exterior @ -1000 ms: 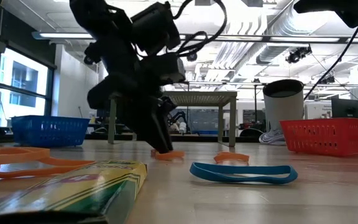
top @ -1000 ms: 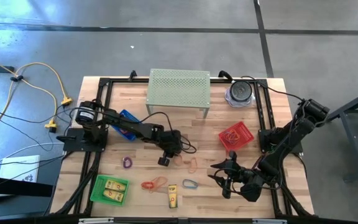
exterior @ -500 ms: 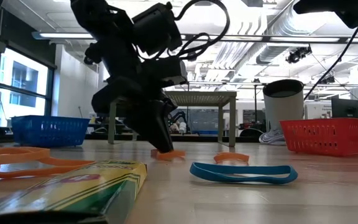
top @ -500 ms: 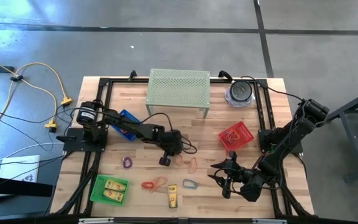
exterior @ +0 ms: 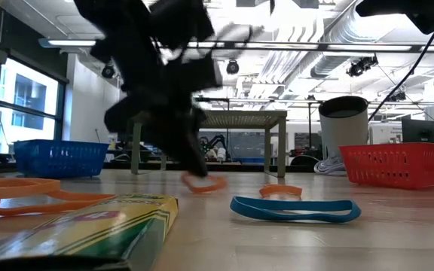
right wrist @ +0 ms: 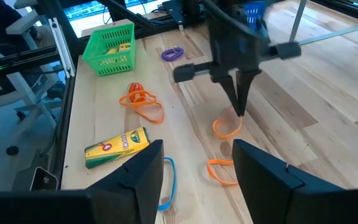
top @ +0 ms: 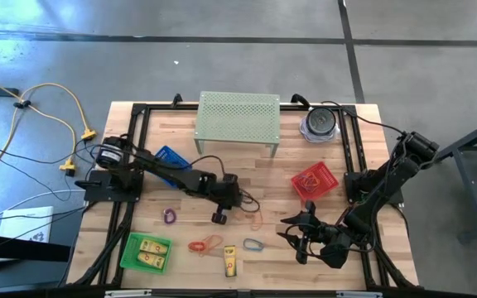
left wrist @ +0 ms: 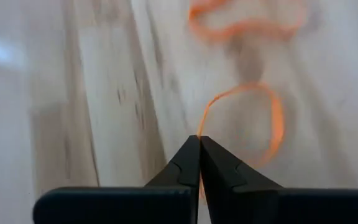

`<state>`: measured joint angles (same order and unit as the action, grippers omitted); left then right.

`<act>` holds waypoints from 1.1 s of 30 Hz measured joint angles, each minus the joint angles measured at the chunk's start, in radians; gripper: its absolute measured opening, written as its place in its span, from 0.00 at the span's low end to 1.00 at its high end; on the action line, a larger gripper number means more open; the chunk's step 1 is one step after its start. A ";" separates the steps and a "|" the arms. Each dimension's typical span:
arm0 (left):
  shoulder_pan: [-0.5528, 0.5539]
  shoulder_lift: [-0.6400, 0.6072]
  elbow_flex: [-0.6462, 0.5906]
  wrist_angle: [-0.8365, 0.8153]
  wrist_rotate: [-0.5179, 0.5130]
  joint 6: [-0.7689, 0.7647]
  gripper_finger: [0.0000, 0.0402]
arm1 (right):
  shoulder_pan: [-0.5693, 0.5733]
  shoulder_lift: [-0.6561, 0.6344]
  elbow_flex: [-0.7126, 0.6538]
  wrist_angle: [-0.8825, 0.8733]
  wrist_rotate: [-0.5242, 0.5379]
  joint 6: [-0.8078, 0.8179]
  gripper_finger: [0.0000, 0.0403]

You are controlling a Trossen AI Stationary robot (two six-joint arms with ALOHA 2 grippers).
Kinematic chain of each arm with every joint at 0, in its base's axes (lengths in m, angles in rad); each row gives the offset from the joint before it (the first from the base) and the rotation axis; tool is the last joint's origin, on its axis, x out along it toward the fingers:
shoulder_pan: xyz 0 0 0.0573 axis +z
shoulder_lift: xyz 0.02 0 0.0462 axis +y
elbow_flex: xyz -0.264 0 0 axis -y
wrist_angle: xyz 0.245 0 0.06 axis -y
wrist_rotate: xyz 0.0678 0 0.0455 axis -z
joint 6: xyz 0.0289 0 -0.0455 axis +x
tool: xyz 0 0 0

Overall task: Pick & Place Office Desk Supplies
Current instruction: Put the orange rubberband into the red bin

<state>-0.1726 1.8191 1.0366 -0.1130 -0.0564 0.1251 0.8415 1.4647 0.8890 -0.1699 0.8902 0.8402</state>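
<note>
Left claw (top: 219,216) stands over mid-table, fingers pinched together on an orange loop (left wrist: 253,121); in the low view the loop (exterior: 204,183) hangs tilted at the fingertips, near the table (top: 288,178) surface. A second orange loop (right wrist: 222,171) lies just beside it. Right claw (top: 295,235) rests near the right front of the table, fingers spread, holding nothing. Blue loop (top: 253,244), yellow box (top: 231,260) and an orange-red loop cluster (top: 204,244) lie along the near edge; a purple loop (top: 170,216) sits left of the left claw.
</note>
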 joint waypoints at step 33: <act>-0.379 -0.083 0.050 0.461 -0.680 0.027 0.00 | -0.144 0.117 0.000 0.328 -0.127 -0.042 0.45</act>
<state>-0.5514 1.7359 1.0863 0.3485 -0.7368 0.1520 0.6975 1.5816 0.8890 0.1581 0.7628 0.7984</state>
